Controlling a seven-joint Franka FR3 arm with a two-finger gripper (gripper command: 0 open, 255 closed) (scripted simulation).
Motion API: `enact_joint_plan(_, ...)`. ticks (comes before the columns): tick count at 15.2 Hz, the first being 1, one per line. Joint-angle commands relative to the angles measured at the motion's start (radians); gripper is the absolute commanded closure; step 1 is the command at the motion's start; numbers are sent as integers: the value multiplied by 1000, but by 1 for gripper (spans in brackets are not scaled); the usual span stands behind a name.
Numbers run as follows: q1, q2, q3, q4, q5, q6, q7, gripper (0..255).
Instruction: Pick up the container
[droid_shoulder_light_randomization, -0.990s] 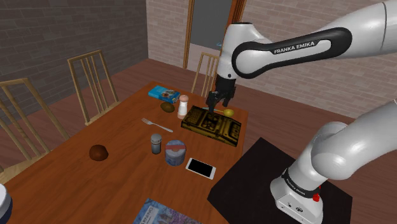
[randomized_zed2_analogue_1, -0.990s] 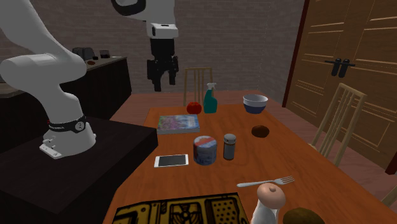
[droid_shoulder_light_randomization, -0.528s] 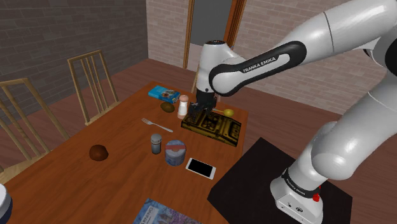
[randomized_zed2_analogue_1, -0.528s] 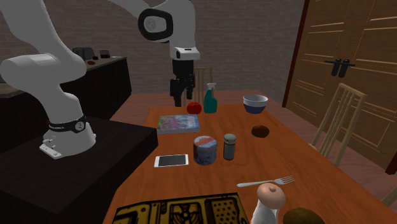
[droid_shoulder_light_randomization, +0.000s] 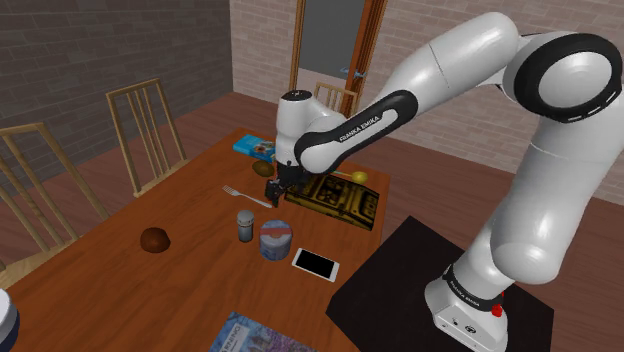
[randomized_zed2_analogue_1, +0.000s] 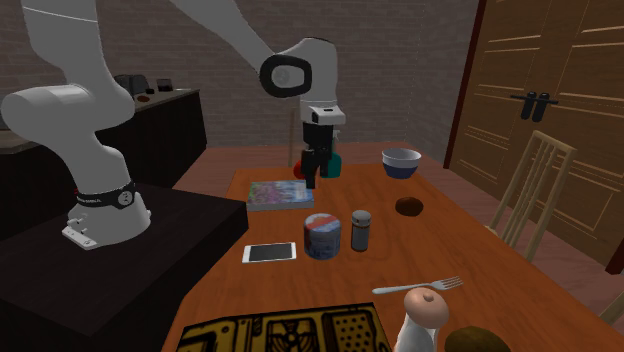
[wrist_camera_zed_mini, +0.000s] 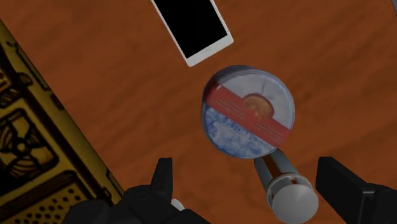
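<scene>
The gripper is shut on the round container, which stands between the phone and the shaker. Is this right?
Not quite. The gripper is open, not shut on the container: in the wrist view its fingers stand apart and touch nothing. The container does stand between the phone and the shaker.

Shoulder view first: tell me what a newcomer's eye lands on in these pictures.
The big white arm arching from its stand over the wooden table draws the eye first. Its black gripper hovers open almost above the round container with a blue and red lid, which stands between a grey shaker and a white-edged phone.
</scene>
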Motion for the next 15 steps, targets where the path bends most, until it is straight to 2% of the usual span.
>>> enact_joint_plan(1,23,79,-6,61,-44,13,47,0)
enact_joint_plan(6,91,278,-41,237,-128,24,132,0)
enact_joint_plan(12,172,522,-85,501,-184,-4,188,0)
enact_joint_plan(15,177,548,-90,513,-190,10,193,0)
